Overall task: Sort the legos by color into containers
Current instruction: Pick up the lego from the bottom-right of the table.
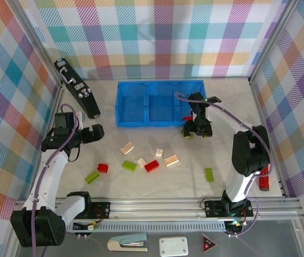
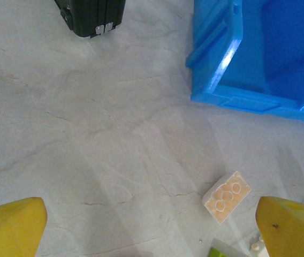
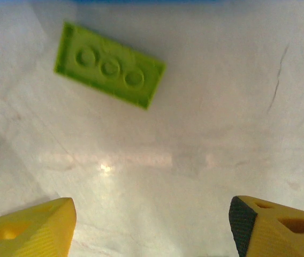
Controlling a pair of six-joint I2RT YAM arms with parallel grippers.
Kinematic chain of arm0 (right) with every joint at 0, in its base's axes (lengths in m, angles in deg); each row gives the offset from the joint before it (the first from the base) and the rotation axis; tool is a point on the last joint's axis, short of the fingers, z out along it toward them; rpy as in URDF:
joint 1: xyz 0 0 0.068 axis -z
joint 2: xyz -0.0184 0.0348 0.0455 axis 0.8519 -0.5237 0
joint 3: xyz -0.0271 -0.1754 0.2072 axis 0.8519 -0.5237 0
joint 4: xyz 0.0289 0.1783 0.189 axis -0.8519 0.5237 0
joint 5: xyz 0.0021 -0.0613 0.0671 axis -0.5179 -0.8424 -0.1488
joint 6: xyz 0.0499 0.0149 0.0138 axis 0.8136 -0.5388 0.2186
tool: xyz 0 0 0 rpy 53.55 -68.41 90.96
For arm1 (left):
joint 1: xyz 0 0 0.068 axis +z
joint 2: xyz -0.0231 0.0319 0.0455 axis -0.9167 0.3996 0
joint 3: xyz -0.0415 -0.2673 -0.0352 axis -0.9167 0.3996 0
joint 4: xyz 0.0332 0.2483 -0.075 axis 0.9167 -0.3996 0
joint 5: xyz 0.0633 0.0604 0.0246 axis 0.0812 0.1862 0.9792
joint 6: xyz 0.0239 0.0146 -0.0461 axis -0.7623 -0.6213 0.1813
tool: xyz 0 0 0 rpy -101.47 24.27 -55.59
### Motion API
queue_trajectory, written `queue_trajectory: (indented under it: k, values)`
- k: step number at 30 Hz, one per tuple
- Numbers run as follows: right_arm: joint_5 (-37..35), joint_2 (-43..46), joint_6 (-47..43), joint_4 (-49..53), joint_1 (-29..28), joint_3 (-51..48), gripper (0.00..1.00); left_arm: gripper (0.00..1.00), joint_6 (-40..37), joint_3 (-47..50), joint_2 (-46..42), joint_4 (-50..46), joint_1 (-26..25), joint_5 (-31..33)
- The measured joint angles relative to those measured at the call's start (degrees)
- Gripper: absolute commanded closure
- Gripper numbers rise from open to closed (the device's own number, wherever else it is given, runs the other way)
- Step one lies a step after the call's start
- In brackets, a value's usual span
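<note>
On the near shelf, in front of the arm bases, a small white rectangular box (image 1: 173, 246) is seen beside a red triangle sign (image 1: 209, 244). Beyond the metal rail (image 1: 157, 205), small studded plastic bricks are scattered over the pale marbled table (image 1: 221, 155). A lime green brick (image 1: 209, 174) lies to the right, a red brick (image 1: 152, 166) near the middle, and a second red brick (image 1: 103, 168) further left. Cream and other green bricks are spread among them.

The left gripper (image 1: 96, 133) is held over the left part of the table. Its yellow fingers (image 2: 10, 227) are spread wide and nothing is held between them. In its wrist view a cream brick (image 2: 226, 196) is seen lying underside up, near the right finger and apart from the tray corner.

The right gripper (image 1: 197, 128) is held just in front of the near wall of the bright blue plastic tray of three open square compartments (image 1: 152, 123), at its right compartment. Its jaws are apart and nothing is gripped. An upturned lime green brick (image 3: 109, 71) lies askew on the table ahead of them.

Furthest off, a black rectangular device (image 1: 77, 88) is set slantwise left of the tray.
</note>
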Motion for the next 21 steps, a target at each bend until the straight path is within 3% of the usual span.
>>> queue_trajectory:
  k: [17,21]
  values:
    - [0.44,16.90,15.91,-0.61,-2.89,-27.21,0.28,0.00,0.02,0.00,0.00,0.00,0.00,-1.05]
    - [0.55,21.92,20.52,-1.14,-2.89,-32.35,0.24,0.00,0.02,0.00,-0.02,0.00,0.00,-1.05]
